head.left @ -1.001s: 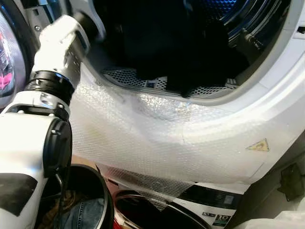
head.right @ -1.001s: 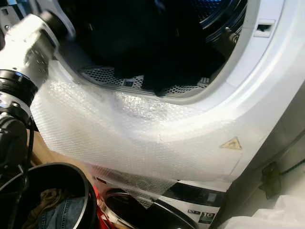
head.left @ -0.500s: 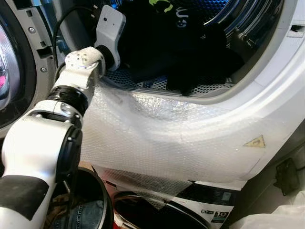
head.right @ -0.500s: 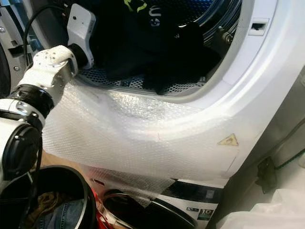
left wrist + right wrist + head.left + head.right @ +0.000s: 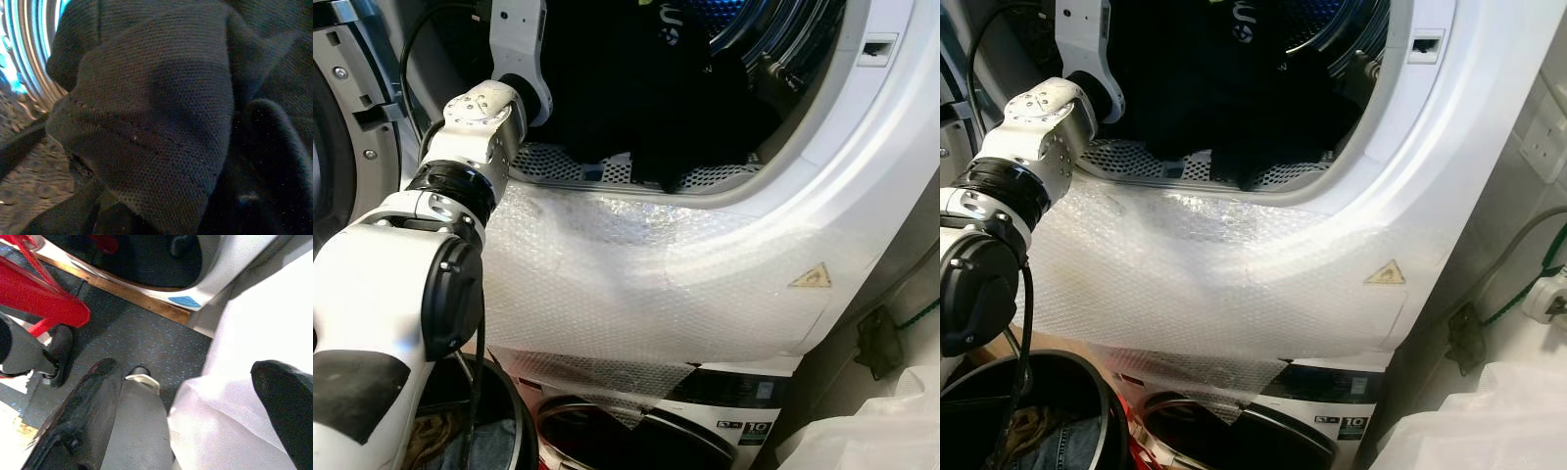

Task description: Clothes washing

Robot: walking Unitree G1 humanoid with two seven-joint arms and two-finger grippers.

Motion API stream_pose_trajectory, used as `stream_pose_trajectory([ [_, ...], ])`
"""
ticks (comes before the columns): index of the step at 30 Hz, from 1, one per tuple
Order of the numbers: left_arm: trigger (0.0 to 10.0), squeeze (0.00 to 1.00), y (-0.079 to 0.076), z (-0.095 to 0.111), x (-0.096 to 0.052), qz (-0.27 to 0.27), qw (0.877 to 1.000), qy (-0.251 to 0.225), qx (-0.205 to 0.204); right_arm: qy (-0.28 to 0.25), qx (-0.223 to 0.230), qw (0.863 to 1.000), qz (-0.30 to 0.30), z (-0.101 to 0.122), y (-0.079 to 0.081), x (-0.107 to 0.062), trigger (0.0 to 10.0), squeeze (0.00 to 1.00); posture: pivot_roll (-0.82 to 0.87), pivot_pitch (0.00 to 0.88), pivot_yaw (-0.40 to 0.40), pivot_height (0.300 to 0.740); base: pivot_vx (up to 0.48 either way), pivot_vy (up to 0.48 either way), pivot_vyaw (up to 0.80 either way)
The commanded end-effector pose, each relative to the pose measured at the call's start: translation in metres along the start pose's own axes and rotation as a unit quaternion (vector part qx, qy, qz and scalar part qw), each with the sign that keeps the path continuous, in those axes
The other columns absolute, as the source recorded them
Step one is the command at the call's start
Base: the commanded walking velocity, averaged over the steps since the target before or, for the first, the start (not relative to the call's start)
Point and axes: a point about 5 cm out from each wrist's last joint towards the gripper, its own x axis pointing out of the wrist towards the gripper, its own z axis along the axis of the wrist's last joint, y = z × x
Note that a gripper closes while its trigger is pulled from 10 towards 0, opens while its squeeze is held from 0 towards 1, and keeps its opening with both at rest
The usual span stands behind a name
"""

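The left hand (image 5: pixel 524 39) is reaching into the white front-loading washing machine (image 5: pixel 862 196); the dark knitted garment (image 5: pixel 146 107) is lying directly ahead; whether it is gripping cannot be told.

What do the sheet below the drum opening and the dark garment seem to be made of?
Sheet: clear plastic bubble wrap, by its rows of small glossy bubbles. Garment: dark knit fabric, matte, with a fine mesh-like weave; the fibre cannot be told.
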Motion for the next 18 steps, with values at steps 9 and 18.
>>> stream_pose_trajectory([
  [9,10.0,1.0,-0.014,0.003,0.004,-0.067,0.998,0.009,-0.004,0.008,0.004,1.0,-0.003,-0.01,-0.003,-0.003,10.0,0.0,-0.08,0.0,0.052,0.74,0.0,0.0,0.0],
  [18,10.0,1.0,-0.001,0.0,-0.001,-0.055,0.998,0.02,0.015,-0.002,-0.014,1.0,0.005,0.001,-0.003,0.0,10.0,0.0,-0.04,0.0,0.027,0.74,0.0,0.0,0.0],
])
